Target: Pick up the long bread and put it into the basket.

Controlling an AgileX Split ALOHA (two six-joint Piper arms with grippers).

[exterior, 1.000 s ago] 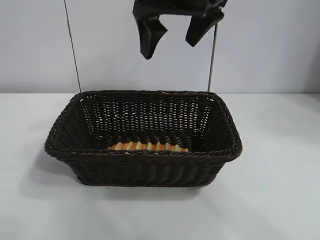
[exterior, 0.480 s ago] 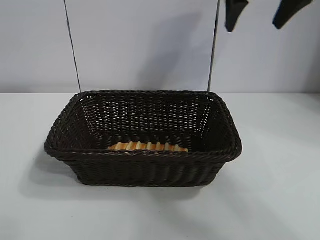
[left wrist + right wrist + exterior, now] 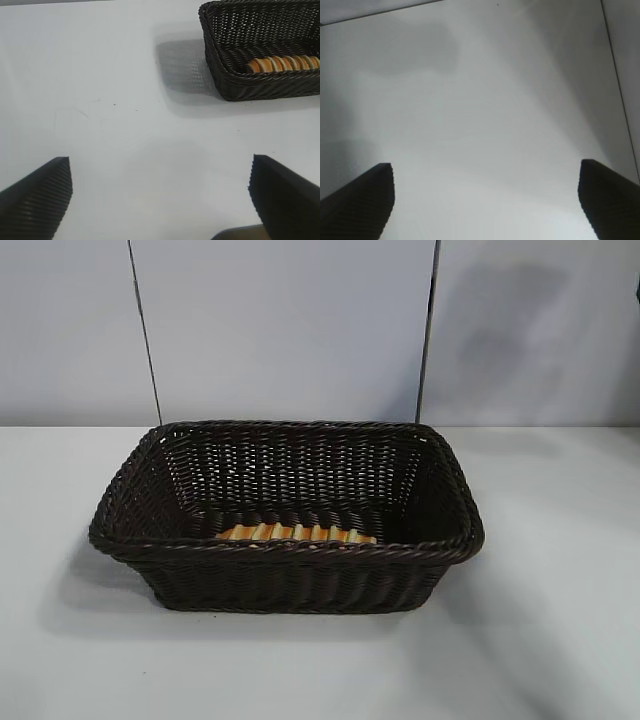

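Looking into the basket (image 3: 285, 515), we see the long bread (image 3: 296, 533) lying flat on its floor, close against the near wall and running along it, so the placing looks done to us. Our left gripper (image 3: 160, 200) hangs over bare table (image 3: 100, 100) well apart from the basket, its two fingers spread wide with nothing between them. Our right gripper (image 3: 485, 200) is likewise wide open and empty, facing only a plain pale surface; neither arm shows in the exterior view.

From here we judge little can go wrong with the bread itself, since it sits low behind the rim. The main risk we see is an arm sweeping low on its way to park: a finger catching the braided rim could drag or tip the light basket and spill the loaf. A second reach into the basket would also be a mistake, as it might pull the bread back out.
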